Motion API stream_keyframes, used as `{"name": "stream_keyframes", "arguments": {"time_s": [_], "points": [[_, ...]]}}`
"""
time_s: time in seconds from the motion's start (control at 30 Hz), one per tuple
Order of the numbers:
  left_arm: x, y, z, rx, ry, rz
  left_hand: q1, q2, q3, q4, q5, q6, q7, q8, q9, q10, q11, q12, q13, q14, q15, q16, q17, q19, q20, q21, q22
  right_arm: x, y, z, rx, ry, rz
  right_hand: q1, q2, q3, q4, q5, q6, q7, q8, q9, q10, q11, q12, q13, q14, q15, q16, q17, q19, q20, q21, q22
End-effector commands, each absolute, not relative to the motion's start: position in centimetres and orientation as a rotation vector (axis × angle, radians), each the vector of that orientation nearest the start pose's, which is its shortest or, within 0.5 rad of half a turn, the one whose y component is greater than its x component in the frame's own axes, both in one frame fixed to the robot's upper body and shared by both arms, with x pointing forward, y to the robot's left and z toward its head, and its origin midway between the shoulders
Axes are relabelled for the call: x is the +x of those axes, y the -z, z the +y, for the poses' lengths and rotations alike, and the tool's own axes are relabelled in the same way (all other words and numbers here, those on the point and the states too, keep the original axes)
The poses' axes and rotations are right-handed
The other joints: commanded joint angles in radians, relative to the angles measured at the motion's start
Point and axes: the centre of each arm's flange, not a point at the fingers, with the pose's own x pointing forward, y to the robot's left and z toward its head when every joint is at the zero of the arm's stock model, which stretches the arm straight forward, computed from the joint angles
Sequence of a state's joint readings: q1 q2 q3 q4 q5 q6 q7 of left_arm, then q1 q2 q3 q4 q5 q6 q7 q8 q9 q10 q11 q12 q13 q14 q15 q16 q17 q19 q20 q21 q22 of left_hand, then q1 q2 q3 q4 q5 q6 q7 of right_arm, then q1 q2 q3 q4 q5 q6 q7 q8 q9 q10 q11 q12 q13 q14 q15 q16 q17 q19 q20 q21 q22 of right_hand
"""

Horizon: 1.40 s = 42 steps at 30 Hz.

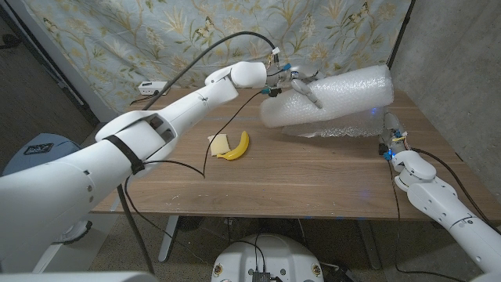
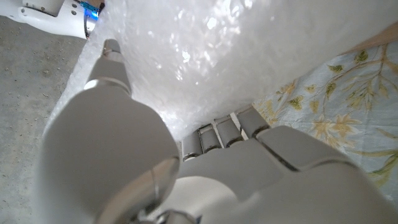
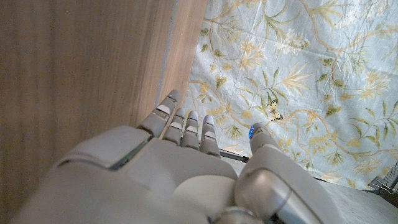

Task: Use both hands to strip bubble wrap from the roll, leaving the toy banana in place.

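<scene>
White casing of the left arm (image 1: 117, 149) dominates the foreground of the head view, stretching from the near left corner across the wooden worktop (image 1: 274, 176) toward its far side. At the arm's end, the left hand (image 1: 293, 82) grips the roll of bubble wrap (image 1: 333, 98), holding it lifted and tilted above the worktop, one end raised toward the far right. In the left wrist view, the fingers (image 2: 227, 130) press into the glistening plastic while the thumb lies along the roll's surface, so the hand is clamped on it. A loose sheet of wrap (image 1: 333, 129) trails from the underside of the roll down onto the worktop just beneath it.

Well apart from the roll, near the middle of the worktop, lies the toy banana (image 1: 237, 146), touching a small pale yellow block (image 1: 220, 143) on its left side.

At the right edge of the worktop, the right hand (image 1: 395, 137) stands near the trailing wrap. The right wrist view shows its fingers (image 3: 186, 127) extended, close together and holding nothing, with the thumb set apart. A floral curtain (image 1: 196, 31) hangs behind the scene.
</scene>
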<state>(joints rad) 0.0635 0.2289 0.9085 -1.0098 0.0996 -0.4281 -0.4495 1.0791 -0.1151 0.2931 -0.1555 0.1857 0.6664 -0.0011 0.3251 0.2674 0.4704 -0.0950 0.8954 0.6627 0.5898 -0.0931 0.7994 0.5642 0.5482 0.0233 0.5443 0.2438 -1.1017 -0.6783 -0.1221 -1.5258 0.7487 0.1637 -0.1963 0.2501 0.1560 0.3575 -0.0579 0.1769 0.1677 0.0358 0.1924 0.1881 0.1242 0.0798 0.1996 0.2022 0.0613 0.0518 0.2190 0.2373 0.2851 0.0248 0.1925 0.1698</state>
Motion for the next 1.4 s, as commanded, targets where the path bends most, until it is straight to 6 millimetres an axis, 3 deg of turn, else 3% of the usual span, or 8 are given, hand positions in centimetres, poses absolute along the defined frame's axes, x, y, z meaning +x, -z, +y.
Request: {"name": "stream_keyframes", "arguments": {"time_s": [0.03,0.8,1.4], "points": [[61.3,-18.4,-2.1,1.077,0.837,-0.877,0.159,0.166,-0.003,0.002,0.004,0.003,0.011,0.003,0.007,0.068,-0.061,-0.003,0.016,0.083,-0.070,0.005,0.000,-0.005,0.002,0.007,0.003,59.6,4.8,-41.6,0.098,0.107,-0.508,-0.005,0.001,0.005,-0.001,0.000,0.002,0.006,0.005,0.003,-0.003,-0.006,0.005,0.005,-0.002,0.006,0.009,0.000,-0.002,-0.004,0.004,0.004],[62.0,-15.9,-1.2,0.759,0.883,-0.735,0.167,0.179,-0.009,0.001,0.012,0.001,0.025,0.001,0.019,0.065,-0.043,-0.004,0.024,0.075,-0.056,0.009,-0.006,-0.018,0.012,0.018,0.004,59.1,5.1,-42.0,0.090,0.098,-0.507,-0.004,0.001,0.006,-0.002,0.000,0.002,0.005,0.005,0.003,-0.002,-0.003,0.006,0.005,-0.001,0.005,0.010,0.000,-0.002,-0.004,0.004,0.004],[64.3,-13.8,2.0,0.498,0.909,-0.584,0.170,0.186,-0.015,0.001,0.018,-0.003,0.031,-0.003,0.027,0.060,-0.036,-0.010,0.024,0.066,-0.050,0.008,-0.015,-0.030,0.019,0.025,0.004,59.8,4.6,-41.3,0.058,0.073,-0.484,-0.002,0.002,0.008,-0.003,0.000,0.003,0.005,0.005,0.003,-0.002,-0.004,0.006,0.005,-0.002,0.006,0.010,-0.001,-0.002,-0.004,0.004,0.004]]}}
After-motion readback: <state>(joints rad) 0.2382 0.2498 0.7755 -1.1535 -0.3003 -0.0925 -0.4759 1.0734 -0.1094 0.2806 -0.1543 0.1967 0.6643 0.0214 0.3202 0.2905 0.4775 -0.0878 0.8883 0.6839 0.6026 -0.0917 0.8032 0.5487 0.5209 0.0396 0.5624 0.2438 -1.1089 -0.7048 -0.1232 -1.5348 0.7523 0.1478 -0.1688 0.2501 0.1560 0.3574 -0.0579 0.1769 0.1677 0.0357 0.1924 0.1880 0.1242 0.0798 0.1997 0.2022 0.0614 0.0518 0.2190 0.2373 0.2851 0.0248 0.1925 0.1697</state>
